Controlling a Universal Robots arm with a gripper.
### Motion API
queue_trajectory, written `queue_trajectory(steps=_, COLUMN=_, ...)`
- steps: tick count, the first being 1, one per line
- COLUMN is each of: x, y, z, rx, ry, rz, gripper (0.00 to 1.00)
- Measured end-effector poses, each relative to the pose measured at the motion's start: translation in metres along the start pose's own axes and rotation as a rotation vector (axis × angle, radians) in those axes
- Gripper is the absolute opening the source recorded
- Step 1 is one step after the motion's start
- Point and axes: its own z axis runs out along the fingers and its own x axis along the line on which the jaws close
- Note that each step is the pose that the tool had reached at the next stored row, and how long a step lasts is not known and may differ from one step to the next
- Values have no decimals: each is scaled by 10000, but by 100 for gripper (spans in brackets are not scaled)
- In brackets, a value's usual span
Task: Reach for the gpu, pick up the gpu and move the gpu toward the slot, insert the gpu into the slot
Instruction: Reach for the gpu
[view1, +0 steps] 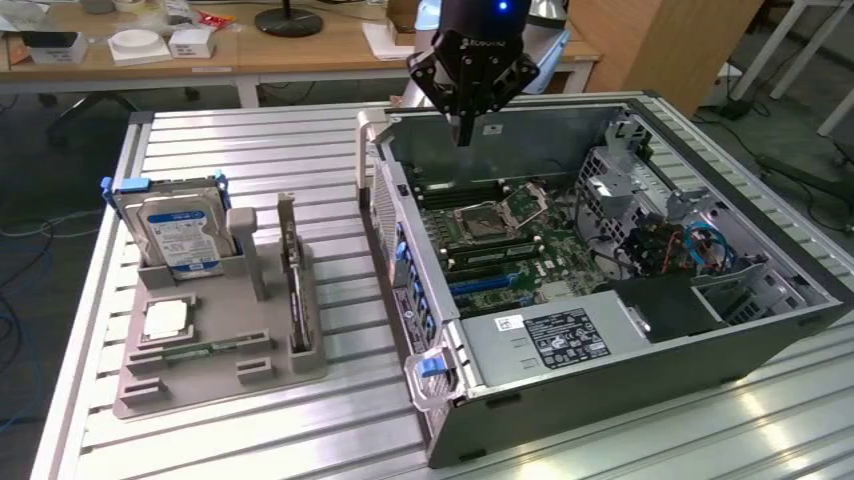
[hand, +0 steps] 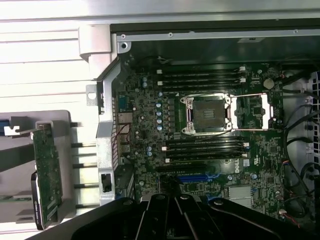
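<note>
Near end of the grey holder tray (view1: 200, 385), on the exterior view's left: memory stick (view1: 200, 350) and CPU chip (view1: 166, 320) lie flat. To their right the gpu (view1: 290, 265) stands on edge in the tray's groove. Its top edge is free for a pinch from above, and it is not yet picked. Hard drive (view1: 180, 235) stands upright farther left. To the exterior view's right is the open case (view1: 574, 410), laid on its side so the motherboard (view1: 534, 245) faces up. The slot (view1: 487, 283), a blue strip, is empty. The gripper (view1: 462, 135) hangs over the case's motherboard with fingertips pressed together, holding nothing, well apart from the gpu.
</note>
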Motion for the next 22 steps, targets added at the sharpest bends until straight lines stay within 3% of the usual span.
queue_trajectory(steps=22, x=154, y=-11, z=-4, rx=-1, ry=0, rz=1, gripper=10)
